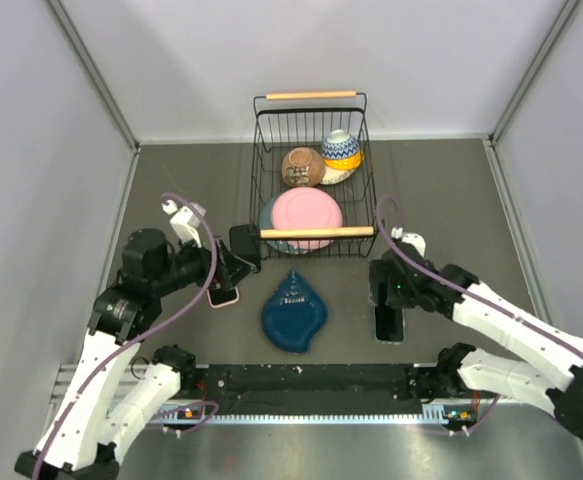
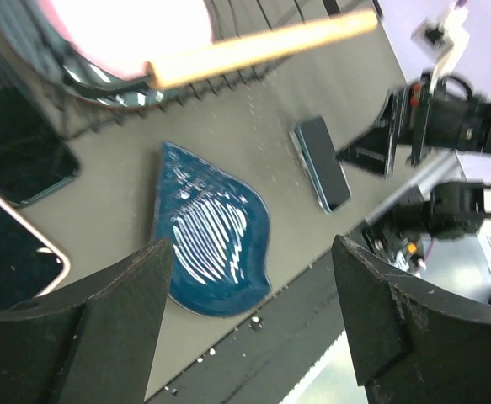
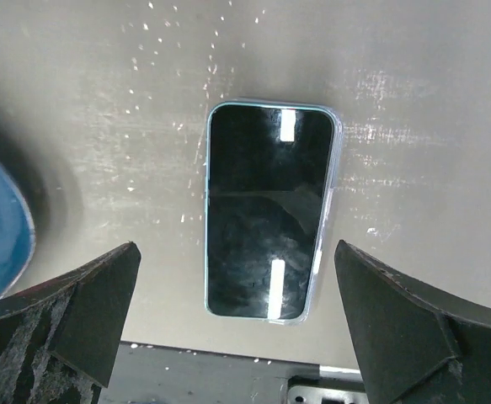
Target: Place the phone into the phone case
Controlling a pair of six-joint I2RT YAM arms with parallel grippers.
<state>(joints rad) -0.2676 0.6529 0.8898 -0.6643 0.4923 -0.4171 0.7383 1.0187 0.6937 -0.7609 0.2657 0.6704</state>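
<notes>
A dark phone with a light-blue rim (image 3: 266, 210) lies flat on the grey table, screen up, also seen in the top view (image 1: 389, 324) and the left wrist view (image 2: 322, 162). My right gripper (image 3: 237, 337) is open a little way above its far end, jaws either side, not touching it; it shows in the top view (image 1: 383, 290). At the left lie a dark phone with a teal edge (image 2: 18, 143) and a pink-rimmed one, phone or case I cannot tell (image 2: 9, 252), which shows in the top view (image 1: 223, 297). My left gripper (image 1: 243, 262) is open and empty beside them.
A blue leaf-shaped dish (image 1: 294, 312) lies between the two grippers. A black wire basket (image 1: 264, 150) with wooden handles holds a pink plate (image 1: 307, 215) and bowls behind it. A black rail (image 1: 311, 380) runs along the near table edge.
</notes>
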